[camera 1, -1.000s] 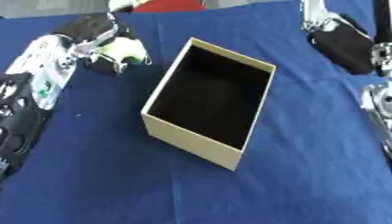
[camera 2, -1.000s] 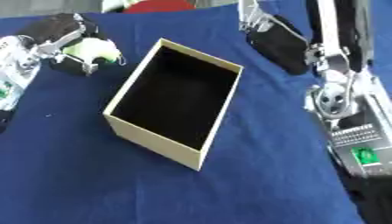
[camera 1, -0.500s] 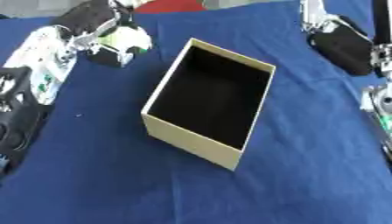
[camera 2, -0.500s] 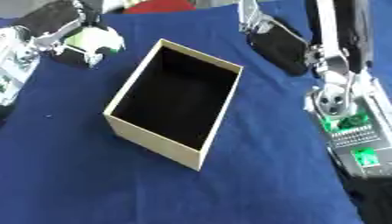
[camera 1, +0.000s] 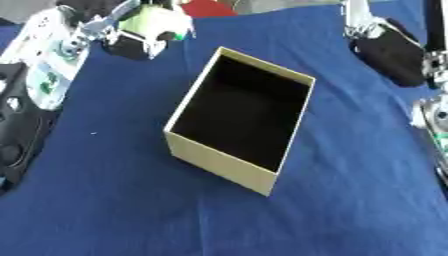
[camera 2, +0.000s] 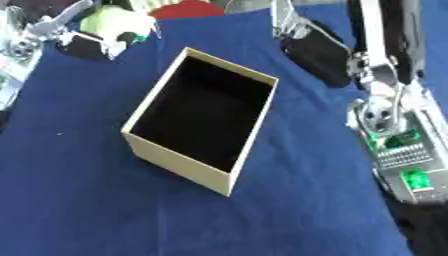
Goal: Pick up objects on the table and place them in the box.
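Blue cloth (camera 1: 114,215) covers whole table, spreads under and between left hand (camera 1: 103,26) and right hand (camera 1: 389,52), runs on to near edge. Surface mostly smooth, faint creases in near part. Tiny pale speck (camera 1: 94,133) lies on cloth, well nearer than left hand, slightly left of it. Red thing (camera 1: 208,7) at far edge, just right of left hand, cut off by frame top; shape unclear. Grey strip (camera 1: 284,4) beyond cloth's far edge, between red thing and right hand.
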{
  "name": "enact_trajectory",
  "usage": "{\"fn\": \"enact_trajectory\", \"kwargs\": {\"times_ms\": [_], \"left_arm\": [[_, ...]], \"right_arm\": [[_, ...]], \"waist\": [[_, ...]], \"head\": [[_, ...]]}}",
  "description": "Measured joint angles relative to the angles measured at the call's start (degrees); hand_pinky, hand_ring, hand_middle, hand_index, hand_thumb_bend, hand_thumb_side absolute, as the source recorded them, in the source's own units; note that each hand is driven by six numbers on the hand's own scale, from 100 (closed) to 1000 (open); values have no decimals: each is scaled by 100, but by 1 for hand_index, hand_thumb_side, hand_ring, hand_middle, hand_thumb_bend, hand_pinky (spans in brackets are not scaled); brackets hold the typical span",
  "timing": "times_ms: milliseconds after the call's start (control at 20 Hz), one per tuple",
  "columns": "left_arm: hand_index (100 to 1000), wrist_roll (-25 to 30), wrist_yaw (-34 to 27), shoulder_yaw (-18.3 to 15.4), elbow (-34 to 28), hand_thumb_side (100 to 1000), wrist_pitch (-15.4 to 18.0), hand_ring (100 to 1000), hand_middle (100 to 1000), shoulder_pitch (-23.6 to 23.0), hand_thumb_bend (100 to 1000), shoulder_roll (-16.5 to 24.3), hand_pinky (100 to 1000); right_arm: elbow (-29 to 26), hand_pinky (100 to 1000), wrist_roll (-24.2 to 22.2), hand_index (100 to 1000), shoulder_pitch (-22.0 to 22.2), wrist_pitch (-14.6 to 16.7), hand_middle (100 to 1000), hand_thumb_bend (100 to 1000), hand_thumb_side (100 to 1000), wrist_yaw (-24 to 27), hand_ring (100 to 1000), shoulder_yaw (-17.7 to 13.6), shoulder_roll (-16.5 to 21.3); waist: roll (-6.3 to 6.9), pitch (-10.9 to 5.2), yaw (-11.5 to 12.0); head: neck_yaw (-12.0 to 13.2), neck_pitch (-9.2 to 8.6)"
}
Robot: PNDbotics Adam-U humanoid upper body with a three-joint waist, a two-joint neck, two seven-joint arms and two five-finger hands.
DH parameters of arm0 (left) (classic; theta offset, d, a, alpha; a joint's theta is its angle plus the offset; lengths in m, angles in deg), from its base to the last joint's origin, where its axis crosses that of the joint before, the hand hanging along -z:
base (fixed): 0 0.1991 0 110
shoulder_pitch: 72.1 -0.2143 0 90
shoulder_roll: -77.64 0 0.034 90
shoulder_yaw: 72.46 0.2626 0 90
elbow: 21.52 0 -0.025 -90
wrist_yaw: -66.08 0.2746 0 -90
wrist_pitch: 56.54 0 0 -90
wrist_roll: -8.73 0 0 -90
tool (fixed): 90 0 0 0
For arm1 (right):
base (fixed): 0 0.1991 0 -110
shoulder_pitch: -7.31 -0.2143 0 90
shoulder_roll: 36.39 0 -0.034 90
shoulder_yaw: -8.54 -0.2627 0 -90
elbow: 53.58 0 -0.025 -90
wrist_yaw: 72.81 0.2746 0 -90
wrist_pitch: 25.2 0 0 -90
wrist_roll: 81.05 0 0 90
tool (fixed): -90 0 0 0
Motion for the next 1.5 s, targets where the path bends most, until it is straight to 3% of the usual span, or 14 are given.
{"fn": "enact_trajectory", "kwargs": {"times_ms": [800,1500], "left_arm": [[567,375,-693,916,-873,133,273,483,443,32,100,-245,316],[577,691,-854,1176,-626,128,283,474,431,-342,100,-957,308]], "right_arm": [[0,890,-8,888,-4,18,757,100,552,-2,759,-1,-10],[0,890,17,890,-1,39,756,100,554,-2,757,-1,-61]], "waist": [[4,-11,-17],[27,-11,-57]], "head": [[30,-5],[51,-5]]}}
